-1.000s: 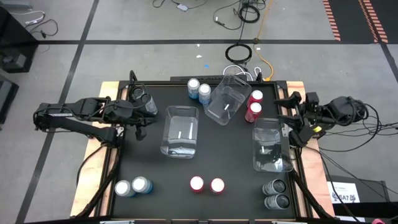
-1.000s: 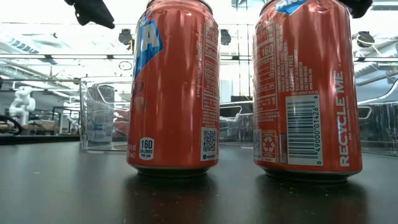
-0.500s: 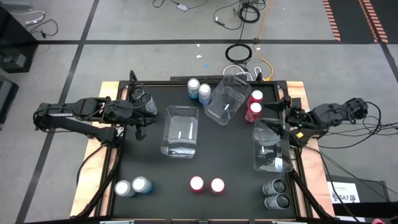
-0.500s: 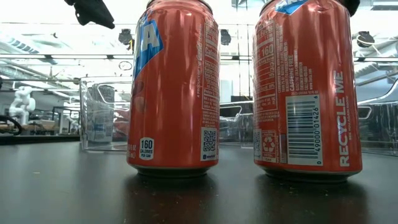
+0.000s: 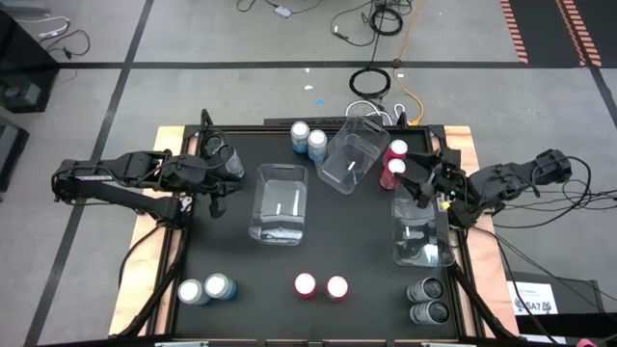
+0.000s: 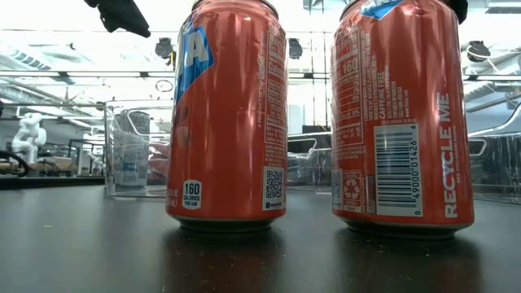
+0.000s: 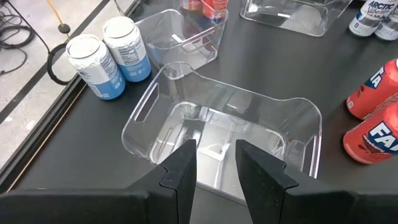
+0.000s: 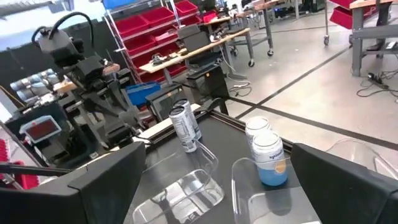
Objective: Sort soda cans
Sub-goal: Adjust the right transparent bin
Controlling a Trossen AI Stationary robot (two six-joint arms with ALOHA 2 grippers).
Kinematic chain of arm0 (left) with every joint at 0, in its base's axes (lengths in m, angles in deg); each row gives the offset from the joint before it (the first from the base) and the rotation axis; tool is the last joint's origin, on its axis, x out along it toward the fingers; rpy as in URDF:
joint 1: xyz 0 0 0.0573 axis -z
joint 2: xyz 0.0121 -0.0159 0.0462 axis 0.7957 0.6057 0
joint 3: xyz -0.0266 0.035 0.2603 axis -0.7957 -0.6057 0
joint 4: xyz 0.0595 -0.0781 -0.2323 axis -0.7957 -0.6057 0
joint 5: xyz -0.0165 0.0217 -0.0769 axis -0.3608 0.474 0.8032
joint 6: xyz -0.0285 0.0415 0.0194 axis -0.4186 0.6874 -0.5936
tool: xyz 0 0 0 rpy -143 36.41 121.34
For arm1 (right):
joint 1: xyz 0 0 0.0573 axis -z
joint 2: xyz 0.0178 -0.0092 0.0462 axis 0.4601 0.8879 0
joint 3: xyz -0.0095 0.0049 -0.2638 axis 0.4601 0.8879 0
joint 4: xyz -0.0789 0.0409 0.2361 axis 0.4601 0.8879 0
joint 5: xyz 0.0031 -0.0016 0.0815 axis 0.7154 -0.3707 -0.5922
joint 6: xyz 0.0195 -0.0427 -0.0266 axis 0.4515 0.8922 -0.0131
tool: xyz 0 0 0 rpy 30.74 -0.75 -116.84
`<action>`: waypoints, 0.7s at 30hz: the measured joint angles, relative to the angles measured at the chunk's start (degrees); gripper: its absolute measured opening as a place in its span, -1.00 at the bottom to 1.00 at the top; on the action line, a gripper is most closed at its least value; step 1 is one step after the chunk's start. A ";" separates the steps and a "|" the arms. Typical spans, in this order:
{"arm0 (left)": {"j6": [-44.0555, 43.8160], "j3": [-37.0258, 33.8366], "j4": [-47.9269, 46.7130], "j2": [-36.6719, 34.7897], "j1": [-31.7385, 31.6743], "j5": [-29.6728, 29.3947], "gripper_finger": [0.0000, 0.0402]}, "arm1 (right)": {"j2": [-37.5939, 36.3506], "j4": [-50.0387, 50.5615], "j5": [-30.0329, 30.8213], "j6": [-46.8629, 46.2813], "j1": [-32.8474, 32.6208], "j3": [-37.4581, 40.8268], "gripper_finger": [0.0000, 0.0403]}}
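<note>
While the right jaws (image 5: 420,180) hung wide open and empty just beside the two red cans (image 5: 393,163) at the far right of the table (image 5: 231,260), the sort looked barely begun: every can stood outside the clear bins (image 5: 280,203). Next, I judged, those jaws needed to straddle one red can and close. The left jaws (image 5: 214,204) waited part open, empty, a bin just ahead of them. Up close, a red can (image 6: 404,114) read "RECYCLE ME"; its neighbour (image 6: 225,114) "160 calories per can".
</note>
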 joint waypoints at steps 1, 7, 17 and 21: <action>0.00 0.00 0.00 0.00 0.00 0.00 -0.39 | 0.76 1.38 0.11 -0.03 0.04 -1.33 0.94; 0.09 0.00 0.02 0.01 0.01 0.00 -0.39 | 6.98 25.77 -1.41 -14.80 2.74 -14.32 0.87; 0.13 0.02 -0.01 0.02 0.00 -2.18 -0.39 | 17.23 63.60 -27.35 -48.49 10.85 -32.01 0.87; 0.00 0.02 -0.04 0.02 0.00 -2.80 -0.39 | 21.22 64.98 -29.01 -54.79 11.25 -31.93 0.87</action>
